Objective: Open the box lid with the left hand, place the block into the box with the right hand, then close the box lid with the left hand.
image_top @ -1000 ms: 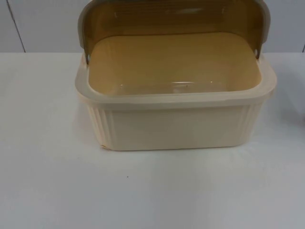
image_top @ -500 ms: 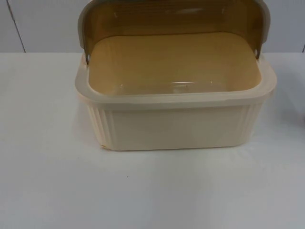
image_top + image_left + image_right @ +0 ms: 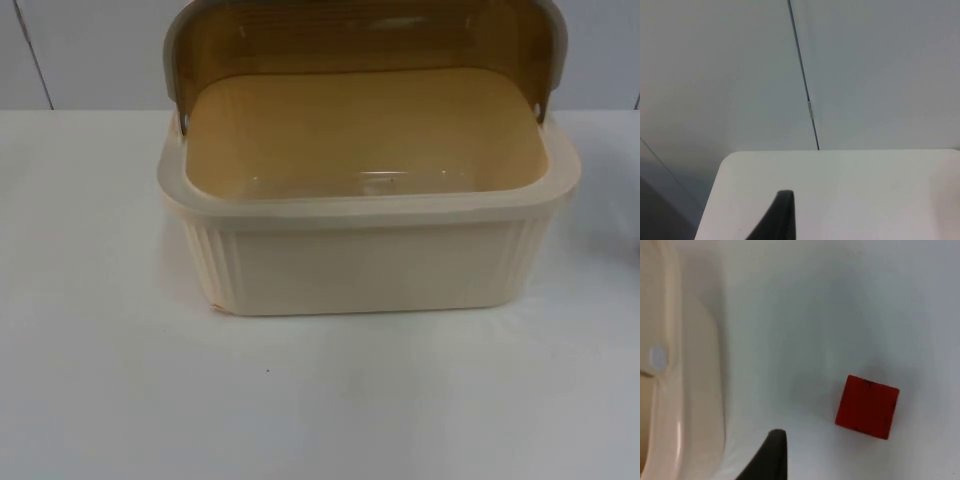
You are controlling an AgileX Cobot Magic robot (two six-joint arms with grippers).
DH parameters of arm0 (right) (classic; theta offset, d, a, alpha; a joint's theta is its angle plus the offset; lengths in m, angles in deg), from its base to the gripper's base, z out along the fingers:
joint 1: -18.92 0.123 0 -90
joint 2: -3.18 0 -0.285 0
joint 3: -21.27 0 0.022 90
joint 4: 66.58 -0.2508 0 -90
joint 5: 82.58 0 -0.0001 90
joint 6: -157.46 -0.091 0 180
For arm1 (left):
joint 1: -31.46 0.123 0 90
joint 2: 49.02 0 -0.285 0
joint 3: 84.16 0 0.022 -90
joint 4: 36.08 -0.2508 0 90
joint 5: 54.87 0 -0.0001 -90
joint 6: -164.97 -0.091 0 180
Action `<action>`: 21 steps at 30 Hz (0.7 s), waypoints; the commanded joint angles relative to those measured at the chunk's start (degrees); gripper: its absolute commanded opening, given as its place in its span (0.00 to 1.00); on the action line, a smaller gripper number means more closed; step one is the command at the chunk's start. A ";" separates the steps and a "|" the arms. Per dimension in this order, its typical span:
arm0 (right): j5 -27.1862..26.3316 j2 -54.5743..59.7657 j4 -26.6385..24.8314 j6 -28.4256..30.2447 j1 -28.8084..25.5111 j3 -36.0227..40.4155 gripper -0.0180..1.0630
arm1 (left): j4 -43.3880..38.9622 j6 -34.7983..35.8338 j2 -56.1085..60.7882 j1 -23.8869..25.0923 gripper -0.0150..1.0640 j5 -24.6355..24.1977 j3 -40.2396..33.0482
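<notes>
The cream box (image 3: 368, 268) stands in the middle of the table in the top view. Its amber see-through lid (image 3: 365, 38) is swung up and back, and the inside looks empty. In the right wrist view a red block (image 3: 867, 407) lies on the white table, a short way off the box's cream rim (image 3: 667, 365). My right gripper (image 3: 772, 457) hangs above the table between the box wall and the block, holding nothing that I can see. My left gripper (image 3: 782, 220) waits over a table corner, facing the grey wall.
White table top (image 3: 110, 400) spreads in front of and to both sides of the box. The grey partition wall (image 3: 740, 75) with a vertical seam (image 3: 805, 85) rises behind a rounded table corner (image 3: 727, 160).
</notes>
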 commanded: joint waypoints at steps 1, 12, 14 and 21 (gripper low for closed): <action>-2.47 1.49 0.75 -2.51 0.12 0.91 0.94 | 0.60 0.02 -0.01 0.12 0.98 0.06 0.18; -17.73 10.74 3.82 -14.19 -1.14 10.07 0.94 | 0.60 0.02 -0.48 0.12 0.98 0.06 0.18; -19.40 12.45 3.82 -15.23 -1.74 10.07 0.94 | 0.60 0.02 -1.01 0.12 0.98 -0.04 0.18; -22.29 16.54 5.23 -15.66 -2.24 10.07 0.93 | 0.60 0.02 -2.17 0.12 0.98 -0.98 0.18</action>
